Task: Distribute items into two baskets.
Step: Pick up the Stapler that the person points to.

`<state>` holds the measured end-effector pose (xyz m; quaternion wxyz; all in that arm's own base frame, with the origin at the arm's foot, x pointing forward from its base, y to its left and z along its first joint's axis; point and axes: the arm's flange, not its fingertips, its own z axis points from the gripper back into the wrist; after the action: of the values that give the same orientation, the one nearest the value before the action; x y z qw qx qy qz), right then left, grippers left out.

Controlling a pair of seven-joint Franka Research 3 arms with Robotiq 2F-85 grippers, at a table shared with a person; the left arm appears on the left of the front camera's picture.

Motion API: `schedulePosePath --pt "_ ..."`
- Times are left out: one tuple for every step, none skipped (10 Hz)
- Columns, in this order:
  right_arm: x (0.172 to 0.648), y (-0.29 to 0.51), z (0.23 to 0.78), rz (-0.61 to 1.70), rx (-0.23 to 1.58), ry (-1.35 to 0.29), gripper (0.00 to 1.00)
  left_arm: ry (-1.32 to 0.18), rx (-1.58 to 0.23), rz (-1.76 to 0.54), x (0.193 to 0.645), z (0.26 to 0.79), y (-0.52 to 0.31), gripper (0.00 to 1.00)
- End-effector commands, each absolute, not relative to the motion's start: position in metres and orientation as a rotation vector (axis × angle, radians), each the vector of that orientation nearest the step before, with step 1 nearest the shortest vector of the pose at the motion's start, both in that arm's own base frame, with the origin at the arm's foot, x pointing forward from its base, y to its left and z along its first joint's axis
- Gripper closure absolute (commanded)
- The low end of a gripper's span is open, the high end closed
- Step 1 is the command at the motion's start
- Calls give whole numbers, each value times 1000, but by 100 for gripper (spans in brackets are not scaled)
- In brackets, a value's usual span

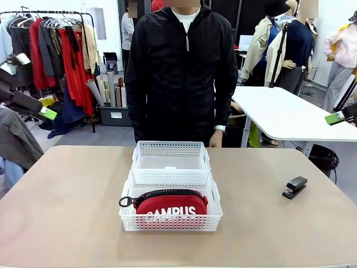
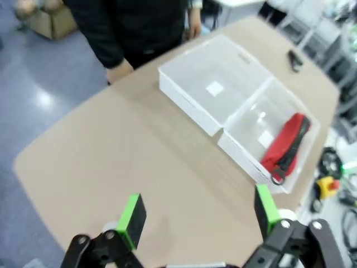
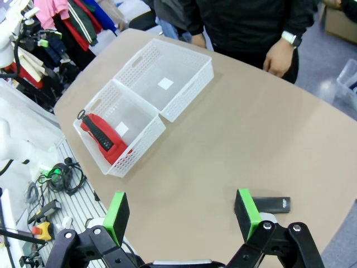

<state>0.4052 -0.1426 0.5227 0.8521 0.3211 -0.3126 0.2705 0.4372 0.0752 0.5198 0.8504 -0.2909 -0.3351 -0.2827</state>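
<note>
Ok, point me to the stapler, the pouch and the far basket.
stapler (image 1: 294,187), front view, middle of its black body.
pouch (image 1: 167,202), front view, red fabric just above the white lettering.
far basket (image 1: 170,148), front view, its lattice far wall.

On the tabletop (image 1: 67,212), middle: two baskets, one behind the other, long sides together, apparently touching. In the near basket (image 1: 126,218): the pouch (image 1: 170,204), lying along the near wall. Directly behind it: the far basket (image 1: 170,148), closest to the person (image 1: 181,72) standing at the far edge. Right of both, well apart, near the tabletop's right edge: the stapler (image 1: 294,187).
</note>
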Motion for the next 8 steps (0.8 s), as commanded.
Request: schedulePosePath --pt "406 -142 525 574 679 -668 0 -782 -675 -590 426 510 89 0" --pt "406 -142 525 574 679 -668 0 -788 -683 -589 425 508 91 0" --pt "406 -142 525 574 679 -668 0 -809 -696 -581 423 508 94 0" --pt "406 -142 525 574 679 -668 0 -813 -710 -585 425 509 94 0" --pt "406 -142 525 574 679 -668 0 -803 -719 -588 426 510 91 0" --pt "406 -142 525 574 679 -668 0 -780 -685 -563 427 512 97 0" --pt "406 -142 525 574 679 -668 0 -780 -685 -563 427 512 97 0" --pt "406 -142 525 574 679 -668 0 -780 -685 -563 427 512 97 0"
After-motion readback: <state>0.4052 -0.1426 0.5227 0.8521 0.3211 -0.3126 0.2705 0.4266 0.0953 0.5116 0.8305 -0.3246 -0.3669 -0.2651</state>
